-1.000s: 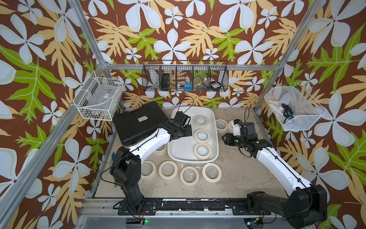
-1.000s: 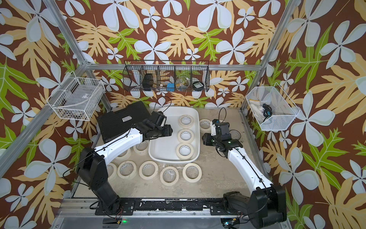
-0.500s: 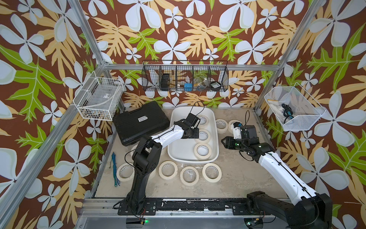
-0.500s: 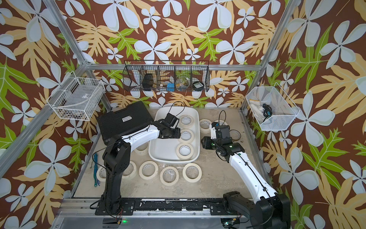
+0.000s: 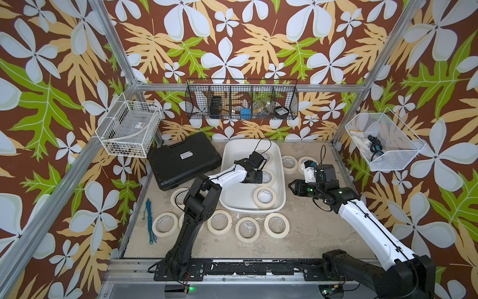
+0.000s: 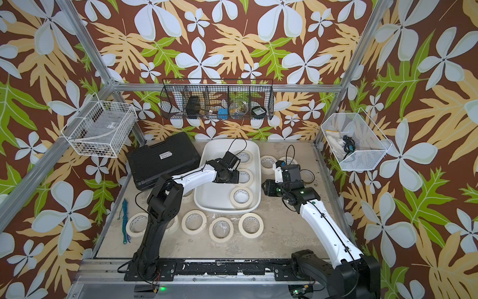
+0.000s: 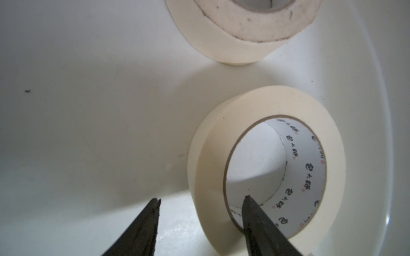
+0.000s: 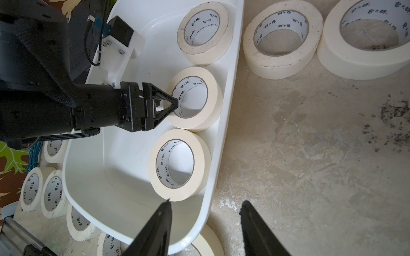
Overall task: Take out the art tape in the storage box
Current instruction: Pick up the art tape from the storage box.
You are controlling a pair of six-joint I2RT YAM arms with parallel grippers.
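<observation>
Art tape (image 8: pixel 199 155), cream-beige masking rolls with pale printed cores: counted three lying flat inside the storage box (image 5: pixel 239 200), a large shallow white plastic tub with rounded corners, lined up along its right wall. Logged them as far roll (image 8: pixel 205 56), middle roll (image 7: pixel 255 106) and near roll (image 8: pixel 182 194). Found further rolls of the same kind flat on the desk (image 5: pixel 310 238), a mottled beige surface: a row in front of the box, two just beside its right side toward the back, others partly hidden by the left arm (image 5: pixel 196 207).

Found the left gripper (image 7: pixel 200 198) low inside the box at the middle roll, jaws partly apart and straddling the roll's wall: one jaw inside the core, the other outside with a visible gap to the tape. Saw no clamp on the roll; could not tell whether the inner jaw touched the core.

Found the right gripper (image 8: pixel 205 201) hovering at the box's right rim, jaws apart and holding nothing. Saw the rim between the two jaws in the right wrist view.

Also noted: a black ribbed plastic hard case (image 5: pixel 183 163), shut, just beside the box's left side; a blue-green cord (image 5: pixel 149 222) near the desk's left edge; a black wire basket (image 5: pixel 196 98) on the back wall; a white wire basket (image 5: pixel 124 145) on the left wall, a second white wire basket (image 5: pixel 388 158) on the right.
</observation>
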